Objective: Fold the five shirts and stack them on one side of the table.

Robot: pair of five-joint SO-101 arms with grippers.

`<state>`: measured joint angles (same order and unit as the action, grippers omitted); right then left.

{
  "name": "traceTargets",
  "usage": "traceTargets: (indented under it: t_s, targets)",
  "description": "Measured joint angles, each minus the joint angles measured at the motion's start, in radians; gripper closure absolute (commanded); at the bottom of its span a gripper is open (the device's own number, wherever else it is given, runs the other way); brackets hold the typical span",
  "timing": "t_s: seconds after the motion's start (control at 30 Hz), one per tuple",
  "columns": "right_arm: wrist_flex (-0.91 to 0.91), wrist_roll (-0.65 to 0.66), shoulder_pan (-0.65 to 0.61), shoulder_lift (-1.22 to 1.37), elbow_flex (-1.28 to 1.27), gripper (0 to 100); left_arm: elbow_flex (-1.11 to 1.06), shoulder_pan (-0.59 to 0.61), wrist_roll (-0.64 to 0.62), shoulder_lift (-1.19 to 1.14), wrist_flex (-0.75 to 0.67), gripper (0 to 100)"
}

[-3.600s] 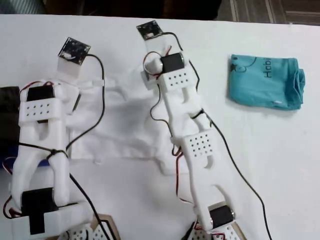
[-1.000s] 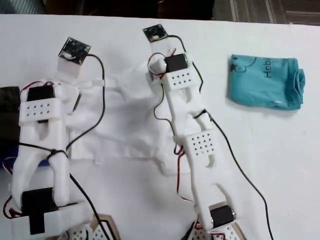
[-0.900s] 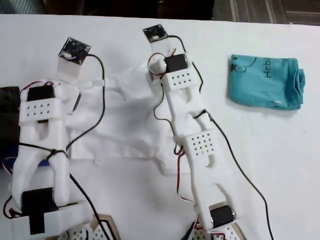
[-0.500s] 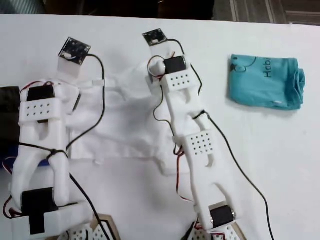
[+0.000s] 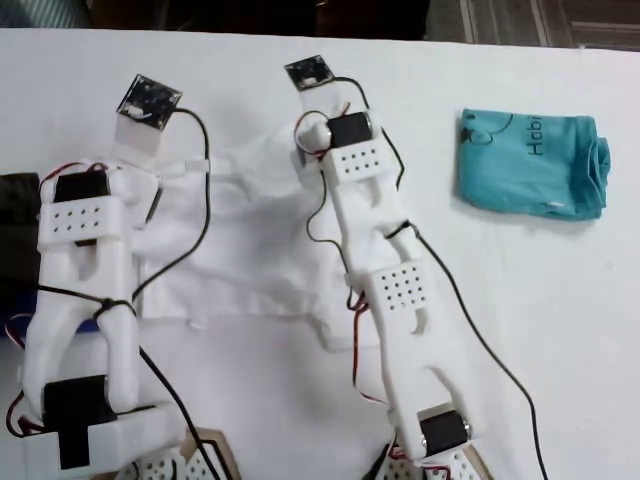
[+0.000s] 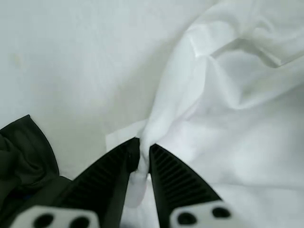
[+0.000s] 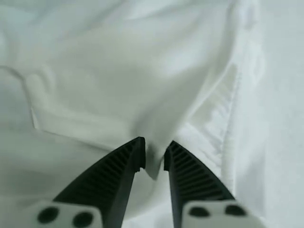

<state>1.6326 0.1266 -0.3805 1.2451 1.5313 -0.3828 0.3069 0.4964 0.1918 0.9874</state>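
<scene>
White cotton shirt [image 5: 250, 250] lay crumpled on the broad white table [image 5: 520, 300], spread between the two arms and partly under them. Compared with a few seconds before, its far edge beside the right arm [image 5: 385, 270] looked nearly the same. That arm's wrist had shifted slightly right and back toward the near side, while the left arm [image 5: 80, 250] had not moved. The folded teal shirt [image 5: 530, 165] sat well apart on the right side of the table, unchanged. A dark, black-looking cloth [image 5: 15, 240], possibly another shirt, though too little showed to be sure, lay at the left edge just beside the left arm.

The left gripper [image 6: 144, 152] was clamped nearly closed on a pinched ridge of the white shirt's fabric, which rose between its ribbed black fingers [image 6: 178, 178], with the dark cloth close beside it. The right gripper [image 7: 154, 152] was likewise pinched on a fold of the same shirt near a stitched hem, the cloth squeezed in the narrow gap between its fingers [image 7: 190, 175].
</scene>
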Motion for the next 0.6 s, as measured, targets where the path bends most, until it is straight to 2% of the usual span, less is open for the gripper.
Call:
traceTargets:
  t_s: [0.13,0.23,0.47,0.6]
  targets:
    - [0.0,0.0,-0.008,0.0,0.0,94.4,0.0,0.0,0.0,0.0,0.0,97]
    - [0.0,0.0,-0.006,0.0,0.0,98.5,0.0,0.0,0.0,0.0,0.0,97]
    - [0.0,0.0,-0.005,-0.003,0.051,98.1,0.0,0.0,0.0,0.0,0.0,97]
    - [0.0,0.057,0.002,-0.06,0.083,98.1,0.0,0.0,0.0,0.0,0.0,97]
